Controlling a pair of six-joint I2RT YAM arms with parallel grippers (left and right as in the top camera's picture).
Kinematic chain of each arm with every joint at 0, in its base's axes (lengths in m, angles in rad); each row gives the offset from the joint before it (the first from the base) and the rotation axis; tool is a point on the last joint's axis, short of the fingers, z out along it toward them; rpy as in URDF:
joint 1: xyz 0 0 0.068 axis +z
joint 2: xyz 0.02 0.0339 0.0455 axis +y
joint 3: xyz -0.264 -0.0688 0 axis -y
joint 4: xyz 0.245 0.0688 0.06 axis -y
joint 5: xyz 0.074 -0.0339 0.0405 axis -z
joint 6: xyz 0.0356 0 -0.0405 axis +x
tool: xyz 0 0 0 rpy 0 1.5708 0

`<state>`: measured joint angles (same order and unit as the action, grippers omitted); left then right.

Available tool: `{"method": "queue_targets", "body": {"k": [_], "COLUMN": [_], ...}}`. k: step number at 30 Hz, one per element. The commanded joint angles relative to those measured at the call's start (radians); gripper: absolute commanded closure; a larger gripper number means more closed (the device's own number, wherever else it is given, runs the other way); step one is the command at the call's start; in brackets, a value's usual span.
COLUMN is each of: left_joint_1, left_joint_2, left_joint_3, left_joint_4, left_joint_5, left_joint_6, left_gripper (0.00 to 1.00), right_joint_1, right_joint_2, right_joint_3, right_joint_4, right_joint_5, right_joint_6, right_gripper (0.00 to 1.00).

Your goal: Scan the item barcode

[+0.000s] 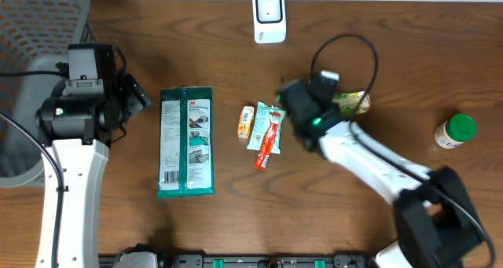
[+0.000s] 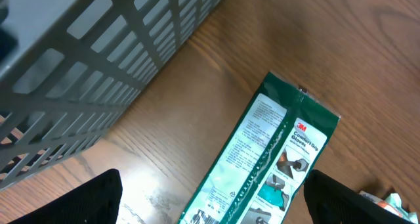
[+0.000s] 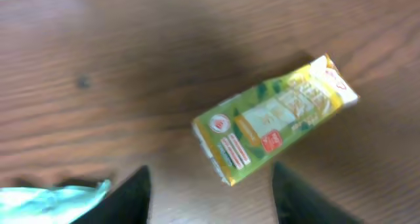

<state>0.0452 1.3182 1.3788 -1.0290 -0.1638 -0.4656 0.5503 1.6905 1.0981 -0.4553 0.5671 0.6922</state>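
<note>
Grey mesh basket (image 1: 31,24) at far left of wooden table (image 1: 196,229); green-lidded jar (image 1: 456,131) near right edge.

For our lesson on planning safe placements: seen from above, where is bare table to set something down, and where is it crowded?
Bare wood lies between the basket and the scanner, and in the far corner beyond the bottle. It is crowded mid-table, where small packets lie by the right arm.

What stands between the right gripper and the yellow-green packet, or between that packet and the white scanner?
Nothing visible. The right gripper hangs open close by the yellow-green packet, with only bare wood between them. From the packet to the white scanner the table is bare; only the arm's own black cable loops there.
</note>
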Motion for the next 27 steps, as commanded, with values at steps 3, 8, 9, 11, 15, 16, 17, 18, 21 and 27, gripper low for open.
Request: {"method": "queue_targets", "body": {"k": [3,8,9,11,15,16,17,18,21,27], "left_joint_1": [0.004,0.004,0.004,0.004,0.004,0.004,0.004,0.004,0.004,0.004], "left_joint_2": [-0.005,-0.005,-0.005,-0.005,-0.005,-0.005,-0.005,-0.005,-0.005,-0.005], "left_joint_3": [0.007,0.007,0.007,0.007,0.007,0.007,0.007,0.007,0.007,0.007], "left_joint_4": [-0.003,-0.003,-0.003,-0.003,-0.003,-0.003,-0.003,-0.003,-0.003,-0.003], "left_joint_5": [-0.013,-0.013,-0.013,-0.013,-0.013,-0.013,-0.013,-0.013,-0.013,-0.013], "left_joint_6": [0.013,0.013,0.013,0.013,0.013,0.013,0.013,0.013,0.013,0.013], "left_gripper": [0.11,0.11,0.11,0.11,0.11,0.11,0.11,0.11,0.11,0.11], "right_joint_1": [-0.212,-0.41,-0.445,-0.507,-0.605,-0.622,-0.636,-0.644,-0.65,-0.64], "right_joint_2": [-0.087,-0.074,-0.067,-0.053,-0.007,0.01,0.031,0.049,0.123,0.267], "right_joint_3": [0.225,0.233,0.232,0.229,0.22,0.22,0.22,0.22,0.22,0.22], "right_joint_4": [-0.185,-0.268,-0.285,-0.303,-0.305,-0.305,-0.304,-0.304,-0.296,-0.273], "right_joint_5": [-0.502,-0.781,-0.78,-0.763,-0.776,-0.783,-0.792,-0.798,-0.801,-0.914], "right_joint_6": [-0.226,-0.464,-0.472,-0.473,-0.474,-0.479,-0.487,-0.489,-0.488,-0.491], "right_gripper": [0.25,0.11,0.1,0.09,0.08,0.08,0.08,0.07,0.08,0.1]}}
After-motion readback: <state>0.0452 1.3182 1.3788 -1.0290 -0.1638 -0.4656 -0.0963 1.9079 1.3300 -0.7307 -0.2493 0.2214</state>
